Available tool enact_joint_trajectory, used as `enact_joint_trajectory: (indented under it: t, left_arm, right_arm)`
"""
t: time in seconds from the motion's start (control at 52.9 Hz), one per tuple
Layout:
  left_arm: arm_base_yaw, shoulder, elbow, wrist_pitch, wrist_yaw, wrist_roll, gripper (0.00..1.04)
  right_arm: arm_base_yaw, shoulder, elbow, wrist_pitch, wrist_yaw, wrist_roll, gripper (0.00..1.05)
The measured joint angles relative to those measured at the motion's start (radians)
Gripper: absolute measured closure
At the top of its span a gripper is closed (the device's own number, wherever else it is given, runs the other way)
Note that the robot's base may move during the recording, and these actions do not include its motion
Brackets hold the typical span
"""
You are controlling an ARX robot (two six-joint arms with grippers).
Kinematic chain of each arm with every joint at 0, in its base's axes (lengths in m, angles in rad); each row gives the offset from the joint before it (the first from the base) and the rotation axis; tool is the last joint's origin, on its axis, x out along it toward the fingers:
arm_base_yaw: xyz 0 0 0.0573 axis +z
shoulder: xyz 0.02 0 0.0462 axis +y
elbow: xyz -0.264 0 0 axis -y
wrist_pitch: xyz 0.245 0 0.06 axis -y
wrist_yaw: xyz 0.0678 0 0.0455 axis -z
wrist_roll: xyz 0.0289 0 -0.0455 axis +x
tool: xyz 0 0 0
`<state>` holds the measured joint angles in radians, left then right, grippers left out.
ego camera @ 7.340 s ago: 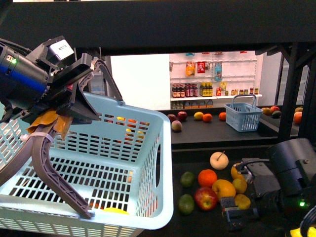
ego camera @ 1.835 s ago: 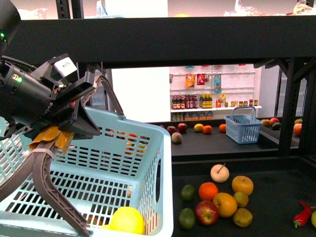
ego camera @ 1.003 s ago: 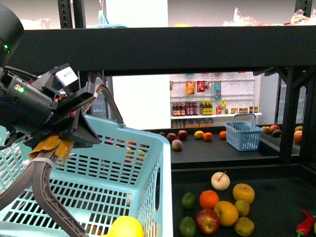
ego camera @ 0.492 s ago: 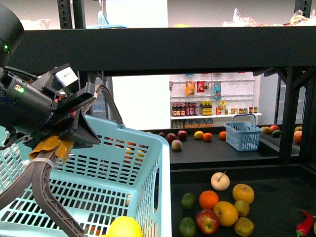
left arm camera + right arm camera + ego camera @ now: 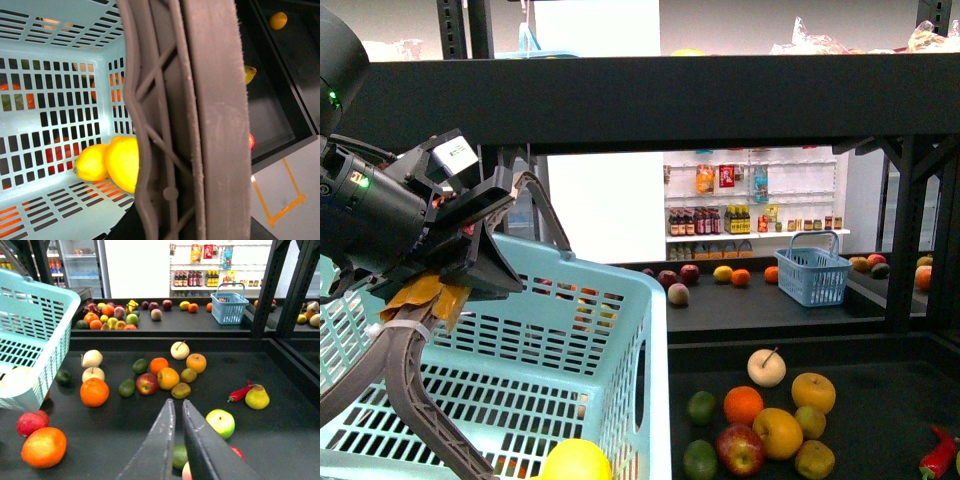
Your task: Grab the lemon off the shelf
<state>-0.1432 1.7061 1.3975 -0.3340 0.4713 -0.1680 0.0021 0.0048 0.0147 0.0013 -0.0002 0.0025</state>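
Your left hand [image 5: 470, 250] grips the pale-blue slotted plastic basket's [image 5: 620, 330] handle; the bright-yellow smooth lemon [image 5: 124, 162] lies inside; right hand [image 5: 176, 412] closed, empty.

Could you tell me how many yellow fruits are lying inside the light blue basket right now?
2: a smaller lemon and a bigger yellow fruit touching it, on the basket floor; the handle may hide more.

pale blue slotted basket [image 5: 620, 300], yellow lemon [image 5: 578, 461]

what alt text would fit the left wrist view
Two lemons lie side by side on the floor of a light blue basket, seen past its grey handle, which fills the middle of the frame. Beyond it, a dark shelf holds scattered fruit.
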Motion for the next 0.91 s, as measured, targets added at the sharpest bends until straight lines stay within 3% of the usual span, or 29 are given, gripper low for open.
enact_joint_trajectory:
  t: [0.095, 0.246, 0.435, 0.908]
  left_arm:
    - [0.000, 0.000, -0.004, 0.016, -0.004, -0.013, 0.89]
    - [0.008, -0.006, -0.080, 0.296, -0.045, -0.258, 0.89]
    - [0.063, -0.025, -0.080, 0.315, -0.088, -0.410, 0.89]
    - [0.385, -0.090, -0.118, 0.283, -0.384, -0.690, 0.89]
  right_arm:
    - [0.000, 0.000, 0.000, 0.000, 0.000, 0.000, 0.70]
    - [0.000, 0.000, 0.000, 0.000, 0.000, 0.000, 0.44]
    - [0.000, 0.000, 0.000, 0.000, 0.000, 0.000, 0.08]
    - [0.000, 0.000, 0.000, 0.000, 0.000, 0.000, 0.08]
